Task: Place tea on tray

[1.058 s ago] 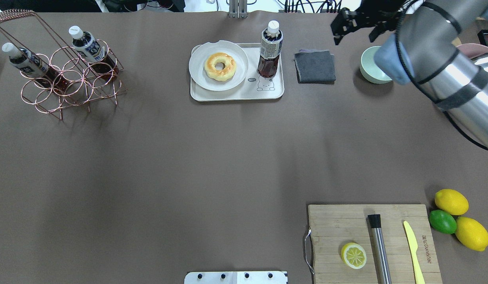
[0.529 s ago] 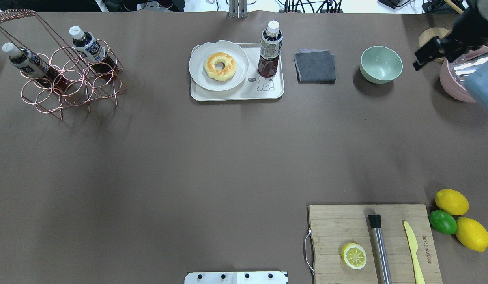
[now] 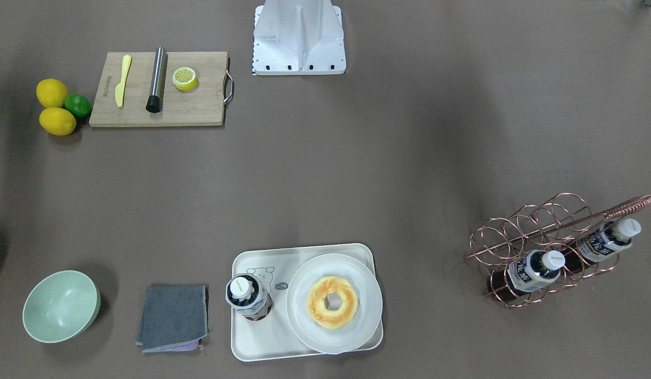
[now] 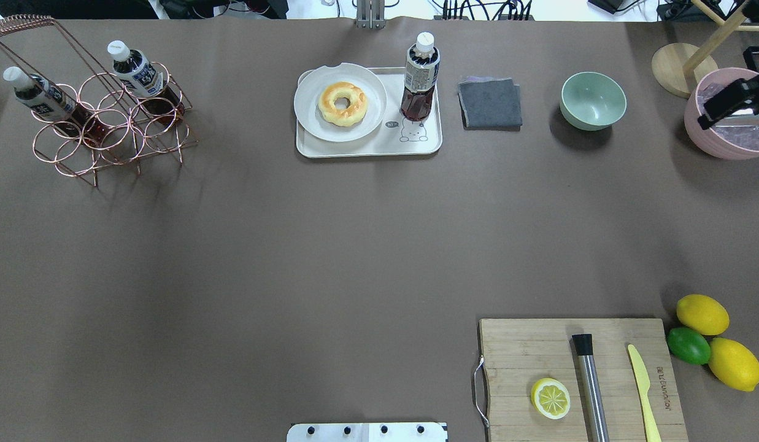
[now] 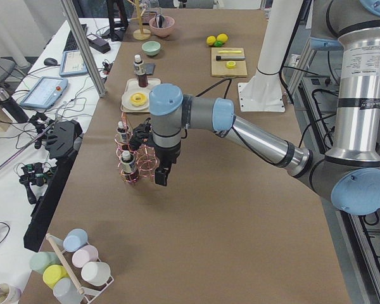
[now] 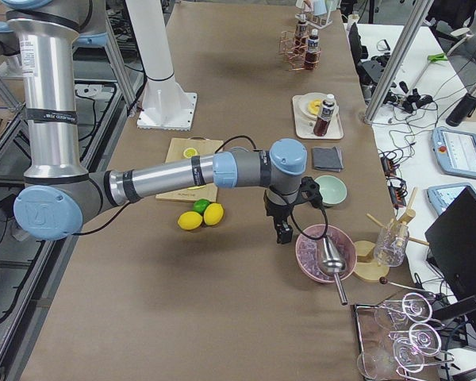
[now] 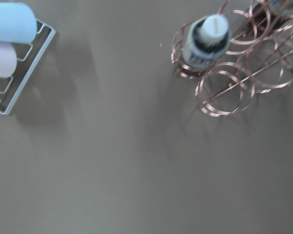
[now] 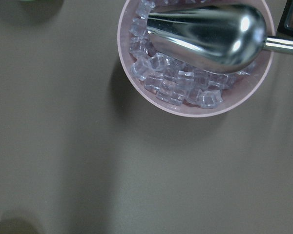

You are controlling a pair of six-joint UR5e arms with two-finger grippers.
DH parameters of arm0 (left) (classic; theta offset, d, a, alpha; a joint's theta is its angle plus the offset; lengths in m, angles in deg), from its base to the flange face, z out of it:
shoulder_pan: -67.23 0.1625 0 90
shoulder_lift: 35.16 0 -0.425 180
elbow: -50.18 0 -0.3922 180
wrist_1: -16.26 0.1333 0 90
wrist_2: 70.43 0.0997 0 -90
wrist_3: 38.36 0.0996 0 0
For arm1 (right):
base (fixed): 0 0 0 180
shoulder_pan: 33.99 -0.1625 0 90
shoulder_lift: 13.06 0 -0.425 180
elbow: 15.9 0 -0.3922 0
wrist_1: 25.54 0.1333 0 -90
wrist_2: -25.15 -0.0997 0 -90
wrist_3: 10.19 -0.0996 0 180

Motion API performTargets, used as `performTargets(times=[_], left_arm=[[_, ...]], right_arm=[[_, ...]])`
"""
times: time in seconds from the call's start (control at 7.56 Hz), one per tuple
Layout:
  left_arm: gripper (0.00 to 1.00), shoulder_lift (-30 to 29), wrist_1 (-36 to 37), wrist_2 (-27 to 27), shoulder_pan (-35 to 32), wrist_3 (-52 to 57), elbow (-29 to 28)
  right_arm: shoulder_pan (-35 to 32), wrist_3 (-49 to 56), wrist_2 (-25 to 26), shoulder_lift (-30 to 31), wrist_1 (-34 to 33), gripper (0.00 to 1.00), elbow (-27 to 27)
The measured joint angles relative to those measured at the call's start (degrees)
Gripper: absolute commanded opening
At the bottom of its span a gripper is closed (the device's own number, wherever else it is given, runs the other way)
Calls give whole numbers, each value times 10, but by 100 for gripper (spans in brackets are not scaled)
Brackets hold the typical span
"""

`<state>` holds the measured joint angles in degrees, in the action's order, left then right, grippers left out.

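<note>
Starting at the robot's edge of the desk (image 4: 293,258), you see the wooden cutting board (image 4: 520,362) with a lemon half (image 4: 550,398), a steel bar (image 4: 591,387) and a yellow knife (image 4: 643,393) lying on it. Two lemons (image 4: 702,314) and a lime (image 4: 688,345) sit just beside the board.

Farther out, both arms reach well away from the base. Each has its forearm stretched nearly level and its wrist bent so the claw points straight down. The right claw (image 6: 284,233) hangs over bare desk just beside the pink bowl (image 6: 305,266) of ice cubes, where a steel scoop (image 6: 330,255) rests. You cannot tell whether its fingers are apart or together. The left claw (image 5: 160,178) hangs next to the copper wire rack (image 5: 142,161), and the side view does not let you tell its state either.

At the far edge, the tea (image 4: 421,77) stands upright on the tray (image 4: 367,149). It is at the tray's right end, just beyond the drawn bear, and well apart from both claws. A round plate (image 4: 308,113) with a doughnut (image 4: 342,103) fills the tray's left part. To the right of the tray lie a folded grey cloth (image 4: 489,103) and then a green bowl (image 4: 593,100). Far to the left, two matching bottles (image 4: 137,67) lean in the rack.
</note>
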<state>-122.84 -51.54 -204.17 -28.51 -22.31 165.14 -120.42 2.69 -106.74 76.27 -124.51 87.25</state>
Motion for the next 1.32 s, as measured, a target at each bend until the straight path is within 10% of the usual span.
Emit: performTargets(times=[1.32], left_arm=[[97, 85, -117, -19, -23, 4, -71]], right_arm=[[-22, 23, -32, 25, 2, 100, 0]])
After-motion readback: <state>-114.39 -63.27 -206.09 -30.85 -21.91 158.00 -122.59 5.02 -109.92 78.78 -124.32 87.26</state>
